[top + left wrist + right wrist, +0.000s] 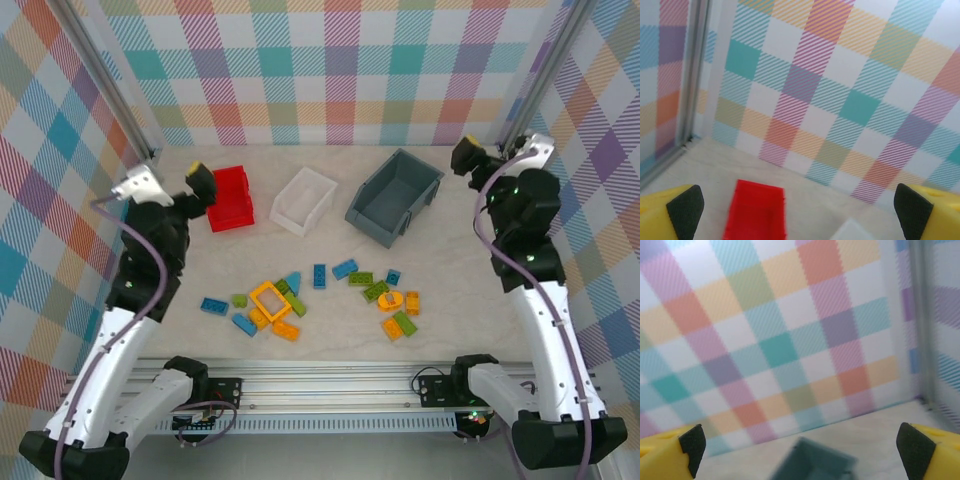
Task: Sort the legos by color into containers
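Legos (319, 276) litter the desk (460, 270); 3 containers (305, 200) stand behind them, near plaid walls (330, 70). Both jaws gape wide.

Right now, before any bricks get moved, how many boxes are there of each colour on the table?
Red bin: 1
White bin: 1
Dark grey bin: 1
Total: 3 bins
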Available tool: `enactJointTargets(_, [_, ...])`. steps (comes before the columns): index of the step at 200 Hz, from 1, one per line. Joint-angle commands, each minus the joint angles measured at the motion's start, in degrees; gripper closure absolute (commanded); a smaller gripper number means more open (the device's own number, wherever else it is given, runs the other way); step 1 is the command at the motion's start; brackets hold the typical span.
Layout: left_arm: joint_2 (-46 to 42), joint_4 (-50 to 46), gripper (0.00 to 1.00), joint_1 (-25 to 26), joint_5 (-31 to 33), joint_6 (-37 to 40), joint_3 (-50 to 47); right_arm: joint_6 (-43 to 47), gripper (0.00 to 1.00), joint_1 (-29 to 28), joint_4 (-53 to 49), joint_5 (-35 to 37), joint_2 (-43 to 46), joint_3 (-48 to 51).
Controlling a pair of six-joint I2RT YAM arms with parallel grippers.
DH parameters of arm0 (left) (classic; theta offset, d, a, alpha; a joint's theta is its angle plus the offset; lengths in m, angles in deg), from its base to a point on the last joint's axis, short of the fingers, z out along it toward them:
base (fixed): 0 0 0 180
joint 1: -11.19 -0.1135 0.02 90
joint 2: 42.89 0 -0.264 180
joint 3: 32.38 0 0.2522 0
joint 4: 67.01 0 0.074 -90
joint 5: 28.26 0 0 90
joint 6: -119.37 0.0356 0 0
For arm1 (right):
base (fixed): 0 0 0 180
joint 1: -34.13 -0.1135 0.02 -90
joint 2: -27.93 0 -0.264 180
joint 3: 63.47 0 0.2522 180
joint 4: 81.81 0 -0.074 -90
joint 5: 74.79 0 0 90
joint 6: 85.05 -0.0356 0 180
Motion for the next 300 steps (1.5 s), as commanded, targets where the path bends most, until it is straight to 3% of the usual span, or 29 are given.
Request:
enactJointTargets(1, [11.9,-24.1,0.0,-6.7,-16.1,-12.3,7.3,-12.1,0.12,-0.3,-21.5,-17.8,-9.0,-4.2])
enactJointTargets(13, [21.2,-31.9,0.01,-8.3,-19.4,-11.1,15.0,-14.0,0.21,-3.2,-28.1,-17.7,-13.8,-9.7])
enactJointTargets(31, [32.2,-37.3,0.06,-9.1,-21.2,-7.3,22.7,-13.1,0.19,-8.6,-29.3,-14.8,-16.7,-11.5])
enactJointTargets(48, [39.4,-35.2,0.07,-10.3,-23.9,-6.2,25.5,-12.7,0.15,-10.8,-30.3,-16.6,-21.0,-13.6])
enactJointTargets(76, [49.7,-29.6,0.0,-10.5,-26.6,-3.2,29.7,-11.5,0.15,-12.0,-32.7,-19.4,-27.4,-17.0])
enactJointTargets(114, [61.8,-27.4,0.05,-10.5,-29.0,0.3,36.8,-10.2,0.13,-12.0,-32.2,-20.6,-29.4,-17.0])
enactJointTargets(205, [80.2,-29.9,0.0,-9.0,-36.9,7.7,56.6,-8.6,0.14,-12.0,-32.2,-22.1,-31.6,-16.2])
enactJointTargets(243, [81.8,-30.9,0.0,-6.2,-41.9,11.0,59.6,-9.2,0.14,-12.0,-31.4,-22.9,-30.4,-13.9])
enactJointTargets(300, [81.0,-30.6,0.01,-1.7,-42.7,12.4,58.0,-9.2,0.15,-12.1,-32.0,-22.9,-29.1,-13.4])
